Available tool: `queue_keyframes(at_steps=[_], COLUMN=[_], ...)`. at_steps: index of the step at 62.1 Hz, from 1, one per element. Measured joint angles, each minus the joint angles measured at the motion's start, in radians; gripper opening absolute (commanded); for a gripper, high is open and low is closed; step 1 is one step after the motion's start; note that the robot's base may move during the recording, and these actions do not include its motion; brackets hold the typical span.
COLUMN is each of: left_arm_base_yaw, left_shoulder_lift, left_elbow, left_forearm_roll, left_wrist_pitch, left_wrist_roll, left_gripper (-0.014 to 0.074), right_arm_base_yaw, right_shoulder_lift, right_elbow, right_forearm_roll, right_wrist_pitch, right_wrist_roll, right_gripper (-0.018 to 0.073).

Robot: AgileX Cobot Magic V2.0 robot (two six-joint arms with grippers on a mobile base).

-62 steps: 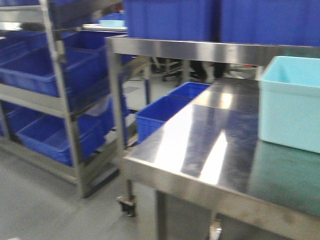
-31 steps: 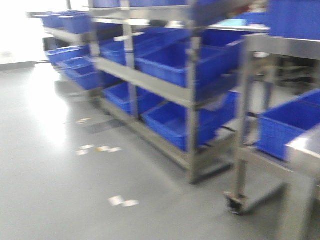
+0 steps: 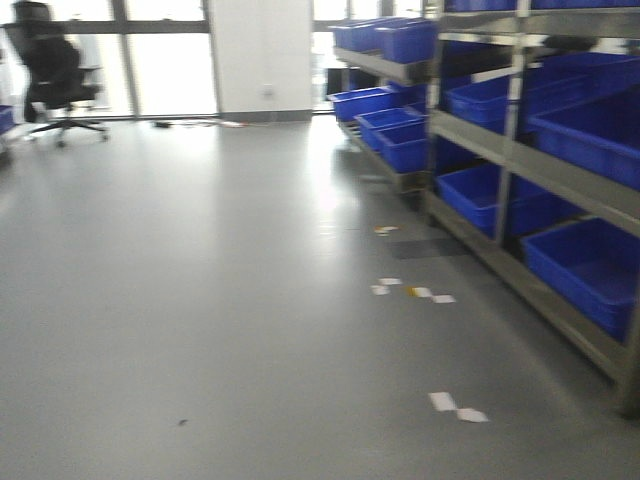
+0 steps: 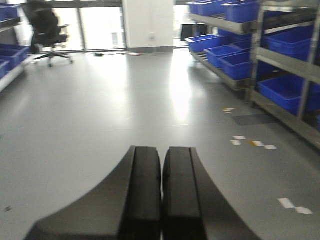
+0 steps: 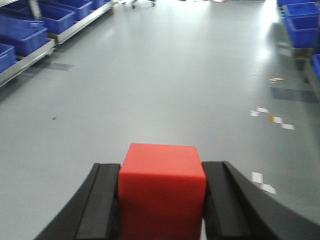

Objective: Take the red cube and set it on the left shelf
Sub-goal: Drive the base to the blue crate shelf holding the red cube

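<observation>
The red cube sits squarely between the black fingers of my right gripper, which is shut on it and held above the grey floor. My left gripper is shut with nothing in it, its pads pressed together. A grey metal rack stocked with blue crates runs along the right of the front view and shows in the left wrist view as the same rack. Another low rack with blue crates lies at the far left of the right wrist view. I cannot tell which one is the left shelf.
Grey floor stretches ahead to bright windows and a white pillar. A black office chair stands at the far left. White and yellow tape scraps lie on the floor near the right-hand rack.
The front view has swung left, from the steel table with a turquoise tub, past the rack of blue crates, to the wide floor.
</observation>
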Motion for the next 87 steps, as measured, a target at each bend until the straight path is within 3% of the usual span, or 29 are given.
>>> queue_keyframes(at_steps=[87], left_arm_base_yaw=[0.000], left_shoulder_lift=[0.000], left_elbow=[0.000], left_forearm_roll=[0.000], left_wrist_pitch=[0.000], left_wrist_roll=[0.000], left_gripper=[0.0102], right_arm_base_yaw=[0.000], right_shoulder_lift=[0.000], right_elbow=[0.002], right_forearm_roll=[0.000], right_wrist_pitch=[0.000], right_wrist_roll=[0.000], right_gripper=[0.0195])
